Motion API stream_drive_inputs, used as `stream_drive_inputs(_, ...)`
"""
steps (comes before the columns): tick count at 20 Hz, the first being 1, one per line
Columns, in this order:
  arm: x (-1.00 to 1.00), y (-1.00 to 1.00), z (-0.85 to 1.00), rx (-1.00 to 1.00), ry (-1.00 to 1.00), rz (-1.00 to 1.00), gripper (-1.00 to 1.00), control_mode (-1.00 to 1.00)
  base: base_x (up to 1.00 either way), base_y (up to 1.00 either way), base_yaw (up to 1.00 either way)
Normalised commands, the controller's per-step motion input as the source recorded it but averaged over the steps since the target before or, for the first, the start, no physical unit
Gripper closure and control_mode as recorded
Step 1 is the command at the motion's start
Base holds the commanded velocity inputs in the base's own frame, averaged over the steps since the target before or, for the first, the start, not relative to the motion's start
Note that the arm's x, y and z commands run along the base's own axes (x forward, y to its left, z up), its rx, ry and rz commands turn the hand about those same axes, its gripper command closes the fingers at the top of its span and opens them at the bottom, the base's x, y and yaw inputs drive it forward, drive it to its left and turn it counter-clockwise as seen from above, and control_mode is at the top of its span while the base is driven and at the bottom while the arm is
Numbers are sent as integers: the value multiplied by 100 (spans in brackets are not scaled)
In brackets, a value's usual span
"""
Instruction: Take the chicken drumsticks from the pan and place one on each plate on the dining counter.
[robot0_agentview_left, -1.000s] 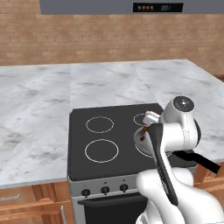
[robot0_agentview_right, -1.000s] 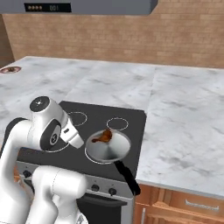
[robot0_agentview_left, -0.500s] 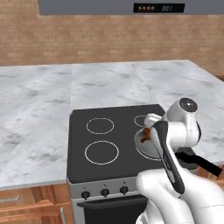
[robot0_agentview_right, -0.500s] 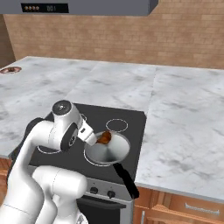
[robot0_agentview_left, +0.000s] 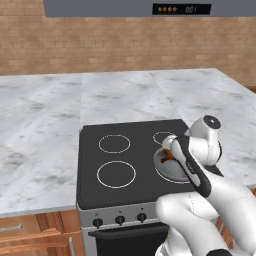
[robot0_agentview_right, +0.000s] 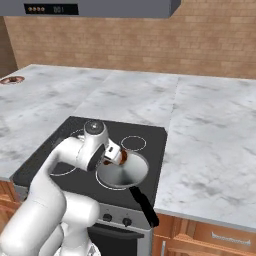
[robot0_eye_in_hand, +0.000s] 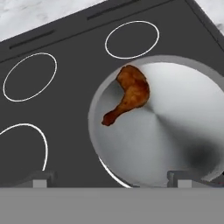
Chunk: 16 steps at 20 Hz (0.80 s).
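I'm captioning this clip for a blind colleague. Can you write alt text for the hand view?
A reddish-brown chicken drumstick lies in a round grey pan on a black stovetop, near the pan's upper left rim. White burner rings mark the stovetop around the pan, and the open gripper hangs above with nothing between its fingertips.

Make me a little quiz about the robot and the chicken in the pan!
1. True or false: the gripper is holding the drumstick.
2. Where does the pan sit? A) on the marble counter B) on the black stovetop C) in a sink
3. Fill in: the hand view shows ___ drumstick(s) in the pan.

Key: 1 false, its jaws stand open above the pan. 2 B. 3 one.
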Motion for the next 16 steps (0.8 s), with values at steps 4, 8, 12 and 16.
stream_drive_inputs(4, 55, -6, -33, 0, 10, 11, -100, -100, 0, 0, 0)
stream_drive_inputs(8, 61, -13, -29, 0, 8, 8, -100, -100, 0, 0, 0)
stream_drive_inputs(12, 62, -26, -26, 0, 7, 6, -100, -100, 0, 0, 0)
stream_drive_inputs(16, 59, -32, -35, 0, 5, 7, -100, -100, 0, 0, 0)
